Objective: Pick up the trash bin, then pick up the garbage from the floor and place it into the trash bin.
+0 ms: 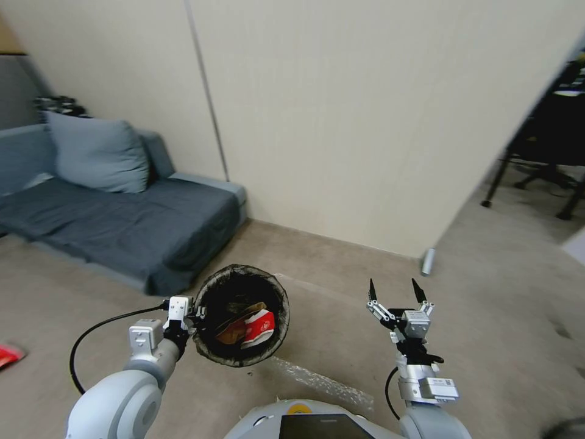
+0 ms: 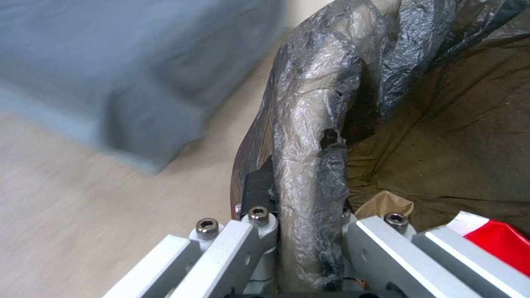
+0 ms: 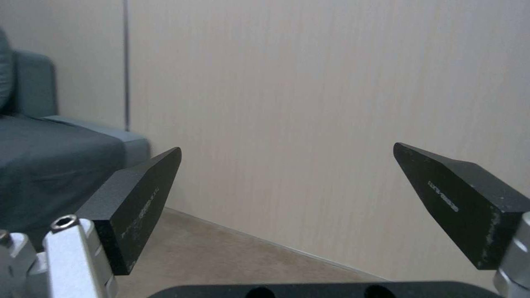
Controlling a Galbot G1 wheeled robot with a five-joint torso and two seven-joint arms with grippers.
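Trash bin [image 1: 242, 323], a small round bucket with a dark crinkled bag liner folded over its rim, hangs off the floor at the near left, its rim clamped between the fingers of the left gripper [image 1: 194, 317]. So the pick-up step looks done. Some garbage already lies inside: a red-and-white carton [image 1: 259, 328] and crumpled brown paper [image 1: 239, 317]. More seems left: a red scrap [image 1: 8, 355] lies on the floor far left, and a small grey cylinder [image 1: 428, 262] lies by the wall. The right gripper [image 1: 395, 291] hovers at the near right, fingers spread wide, empty.
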